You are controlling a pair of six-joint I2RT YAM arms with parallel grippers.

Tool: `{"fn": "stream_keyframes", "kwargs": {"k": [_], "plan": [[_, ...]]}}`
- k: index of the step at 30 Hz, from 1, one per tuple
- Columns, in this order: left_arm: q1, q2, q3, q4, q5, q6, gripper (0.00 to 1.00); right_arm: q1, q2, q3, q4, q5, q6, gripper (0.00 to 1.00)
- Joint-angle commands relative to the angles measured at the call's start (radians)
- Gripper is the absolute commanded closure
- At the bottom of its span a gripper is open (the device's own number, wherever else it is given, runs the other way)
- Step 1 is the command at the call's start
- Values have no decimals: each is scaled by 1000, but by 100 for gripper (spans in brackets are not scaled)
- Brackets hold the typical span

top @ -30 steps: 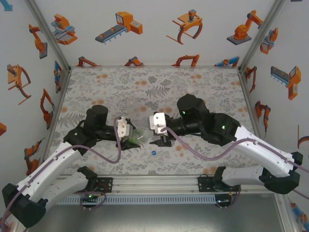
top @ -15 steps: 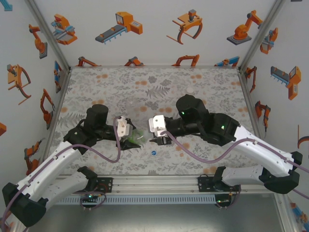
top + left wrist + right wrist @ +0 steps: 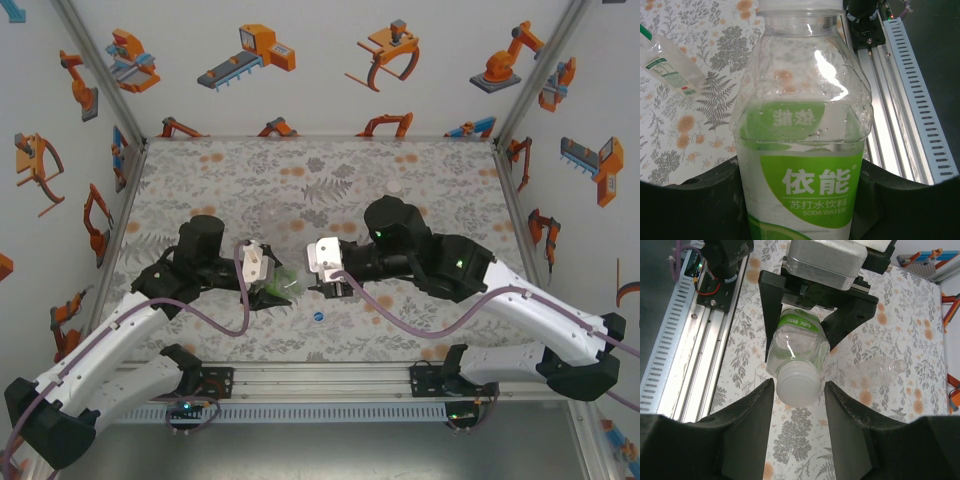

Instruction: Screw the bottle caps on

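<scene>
We read the green label on the bottle (image 3: 800, 150) in the left wrist view: large white characters "依能", a smaller line "苏打水饮料", and "SODA WATER" beneath. The same characters showed mirrored through the clear plastic from the label's far side. A second bottle (image 3: 670, 67) lay on its side on the flower-patterned table (image 3: 300, 180) beyond it. It carried a small white label with green and red print too fine for us to read. The left tool (image 3: 270, 288) was clamped on the green-labelled bottle, one dark finger on each side of its body. It held the bottle off the table, neck pointing towards the right arm. A white cap (image 3: 797, 385) sat on that neck. The right tool (image 3: 799, 387) had its two fingers drawn in close on either side of this cap, level with it and touching or all but touching. We could not tell whether they actually pressed on it. In the top view the two tools met near the front middle of the table. A blue cap (image 3: 318, 316) lay loose on the table just in front of them, nearer the rail.
</scene>
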Motion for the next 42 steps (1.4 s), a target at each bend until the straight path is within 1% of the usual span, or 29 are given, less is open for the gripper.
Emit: {"fn": "stream_keyframes", "kwargs": {"k": [1,4,8,12,15,18,23,25,27,29,32,35,38,40,42], "plan": [[-5,0,30,-19,40,17,100,11,-2,-10,43,-1,-11,55],[-5,-1,30,-20,40,18,100,10,0,-13,46,6,-11,58],[-6,-2,30,-19,40,20,100,12,-4,-19,51,5,-8,66],[-4,-7,30,-20,36,23,100,11,-5,-26,58,16,10,71],[-5,-16,29,-17,5,24,100,12,-8,-40,81,45,52,74],[-4,-36,17,7,-60,13,100,13,-15,-66,128,92,132,81],[-4,-73,-9,52,-173,-10,100,11,-47,-156,277,173,342,95],[-4,-81,-16,67,-207,-18,100,12,-60,-197,343,228,453,100],[-4,-87,-21,78,-234,-23,100,13,-69,-224,392,298,576,100],[-4,-91,-23,85,-254,-26,100,12,-79,-257,445,323,693,100],[-3,-98,-28,92,-281,-30,100,13,-99,-331,573,353,884,100],[-2,-103,-34,106,-316,-34,100,13,-108,-379,634,416,1042,100],[-2,-101,-34,106,-335,-37,100,13,-105,-384,612,514,1212,100],[-3,-99,-35,105,-336,-39,100,11,-96,-361,548,574,1339,100],[-3,-95,-33,104,-335,-38,100,10,-86,-347,522,577,1394,100]]}}
